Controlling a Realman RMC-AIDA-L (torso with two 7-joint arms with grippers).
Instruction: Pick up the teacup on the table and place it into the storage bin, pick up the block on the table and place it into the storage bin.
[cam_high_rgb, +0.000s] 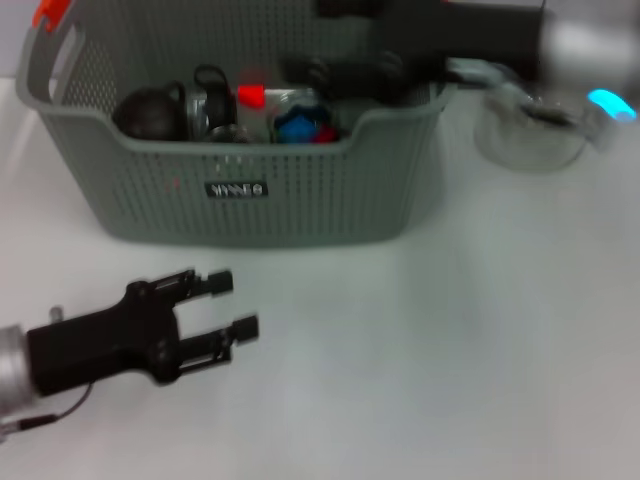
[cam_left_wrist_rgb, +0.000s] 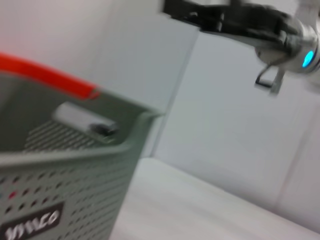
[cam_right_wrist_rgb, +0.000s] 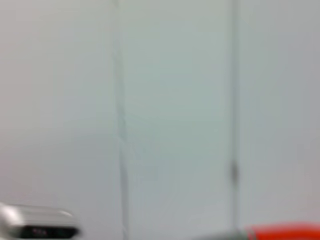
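Left hand (cam_high_rgb: 225, 305) lies nearest the camera, at about eight o'clock in the head view, low over the white surface (cam_high_rgb: 450, 340). Its two black fingers (cam_high_rgb: 210, 283) are spread apart with nothing between them, so it is released, and they point toward three o'clock. It sits just in front of the storage bin (cam_high_rgb: 300, 200) without touching it.

Farther off, the storage bin fills the eleven-to-twelve o'clock part of the head view. It is a grey-green perforated basket with a small black label (cam_high_rgb: 236, 189) on its front wall and an orange-red handle clip (cam_high_rgb: 52, 12) at its ten o'clock corner. Inside it lie several things, blurred: a dark round object (cam_high_rgb: 145, 112) toward nine o'clock, a red-capped piece (cam_high_rgb: 250, 95) near the middle, and a blue and red object (cam_high_rgb: 300, 127) beside that. Whether any of these is the teacup or the block cannot be told.

Right hand (cam_high_rgb: 345, 72) reaches in from two o'clock, over the bin's right rim and above its contents. It is released, though it shows only as a dark blur. Its arm bears a blue light (cam_high_rgb: 608, 102).

At two o'clock, just beside the bin's end wall and under the right arm, stands a clear glass vessel (cam_high_rgb: 528, 135) on the surface.
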